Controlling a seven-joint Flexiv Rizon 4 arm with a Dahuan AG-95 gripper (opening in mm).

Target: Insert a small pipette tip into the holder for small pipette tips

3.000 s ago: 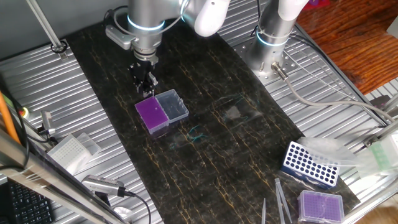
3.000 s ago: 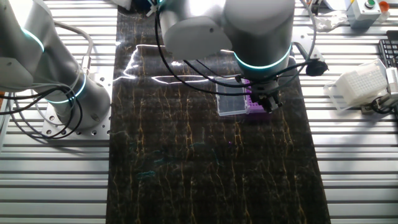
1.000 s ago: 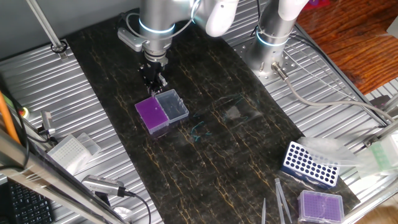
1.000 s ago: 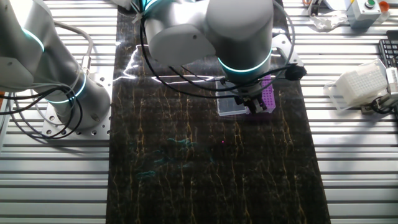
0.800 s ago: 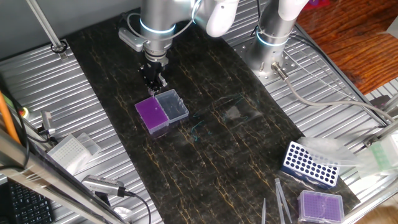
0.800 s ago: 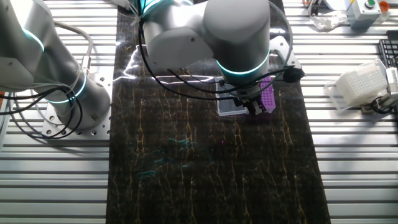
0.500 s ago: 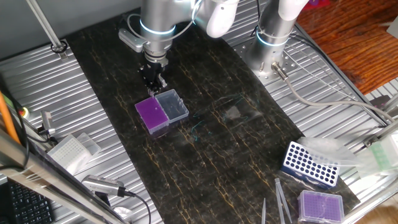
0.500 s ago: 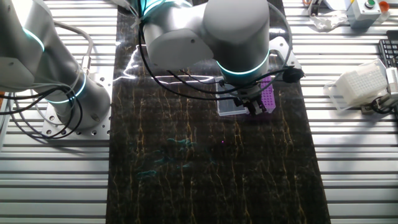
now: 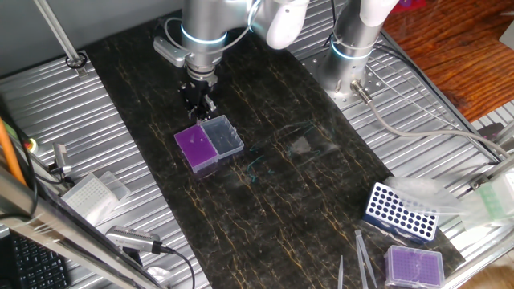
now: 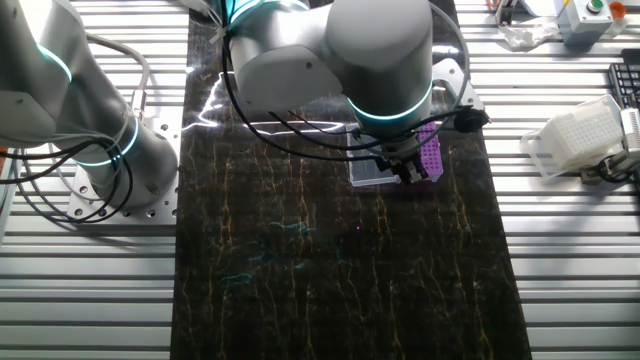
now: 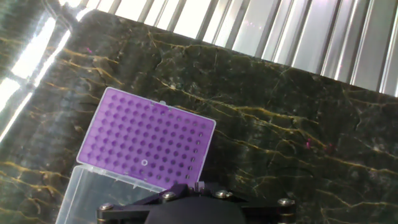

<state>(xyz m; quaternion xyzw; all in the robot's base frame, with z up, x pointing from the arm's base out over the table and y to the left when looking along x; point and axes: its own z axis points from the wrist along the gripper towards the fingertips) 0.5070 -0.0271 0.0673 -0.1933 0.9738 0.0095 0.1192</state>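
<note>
Purple-topped, the holder for small pipette tips sits near the surface's far edge, clear lid swung aside to bare its grid, one tip apparently seated; my end effector hovers beside it, finger state indiscernible.

gripper above purple holder (partly hidden), dark mat

A lab bench: pipette-tip boxes, a blue tube rack and tweezers on a slatted metal table.
</note>
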